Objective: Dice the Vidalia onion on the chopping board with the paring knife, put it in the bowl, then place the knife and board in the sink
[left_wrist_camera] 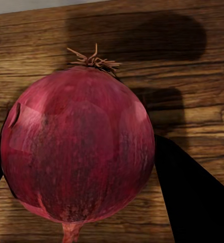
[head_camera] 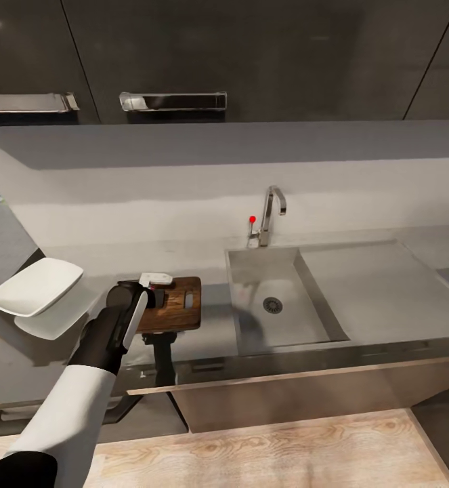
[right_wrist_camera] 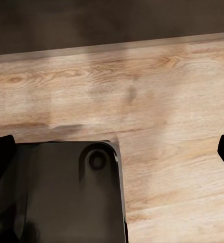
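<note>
Nearest me, the right gripper [right_wrist_camera: 112,152] hangs low over the wood floor [right_wrist_camera: 157,101] beside the robot's dark base [right_wrist_camera: 56,192], its fingers spread wide with nothing between them.

Further in, the left gripper [head_camera: 143,295] is out over the left end of the chopping board [head_camera: 180,305] on the countertop [head_camera: 48,352]. Its wrist camera shows the Vidalia onion [left_wrist_camera: 76,147] — red-purple, papery-skinned, dried root tuft on top — pinched between the two dark fingers [left_wrist_camera: 188,197], one on each flank at its widest girth, the board's grain right behind it.

I'd judge it firm and fairly light, but round and slick; gripping across the middle suits it.

Left of the board sits the white bowl [head_camera: 34,288]. Beyond, the sink [head_camera: 278,318] lies to the right — tap [head_camera: 270,217] behind it.
</note>
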Available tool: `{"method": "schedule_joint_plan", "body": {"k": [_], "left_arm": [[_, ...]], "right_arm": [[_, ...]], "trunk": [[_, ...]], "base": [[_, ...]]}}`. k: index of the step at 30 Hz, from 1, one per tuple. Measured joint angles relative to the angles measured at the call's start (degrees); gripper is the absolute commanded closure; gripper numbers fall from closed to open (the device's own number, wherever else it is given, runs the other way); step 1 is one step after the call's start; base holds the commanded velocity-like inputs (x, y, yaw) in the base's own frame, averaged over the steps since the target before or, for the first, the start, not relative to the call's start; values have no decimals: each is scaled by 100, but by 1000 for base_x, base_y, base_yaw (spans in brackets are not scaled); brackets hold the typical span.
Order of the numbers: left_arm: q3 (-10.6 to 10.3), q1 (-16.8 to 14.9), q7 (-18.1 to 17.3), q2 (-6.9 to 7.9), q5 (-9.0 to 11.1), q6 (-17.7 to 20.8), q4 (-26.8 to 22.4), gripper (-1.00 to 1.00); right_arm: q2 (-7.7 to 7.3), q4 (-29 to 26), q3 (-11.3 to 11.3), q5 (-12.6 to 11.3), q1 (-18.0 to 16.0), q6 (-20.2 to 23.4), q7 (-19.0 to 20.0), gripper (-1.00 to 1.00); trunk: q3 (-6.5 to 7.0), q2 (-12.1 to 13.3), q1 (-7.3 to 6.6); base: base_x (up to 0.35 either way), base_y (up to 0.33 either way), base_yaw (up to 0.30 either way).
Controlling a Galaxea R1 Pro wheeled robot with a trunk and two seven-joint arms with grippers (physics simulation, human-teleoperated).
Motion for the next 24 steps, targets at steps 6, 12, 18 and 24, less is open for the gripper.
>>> {"method": "schedule_joint_plan", "body": {"k": [6, 12, 18, 24], "left_arm": [[0, 0, 0, 0, 1, 0, 0, 100], [0, 0, 0, 0, -1, 0, -10, -100], [0, 0, -5, 0, -7, 10, -47, -100], [-1, 0, -4, 0, -13, 11, -62, -100]], "right_arm": [[0, 2, 0, 0, 0, 2, 0, -100], [0, 2, 0, -1, 0, 5, 0, -100], [0, 2, 0, -1, 0, 5, 0, -100], [0, 2, 0, -1, -2, 5, 0, -100]], "trunk": [[0, 0, 0], [0, 0, 0], [0, 0, 0], [0, 0, 0]], "base": [[0, 0, 0], [0, 0, 0], [0, 0, 0], [0, 0, 0]]}}
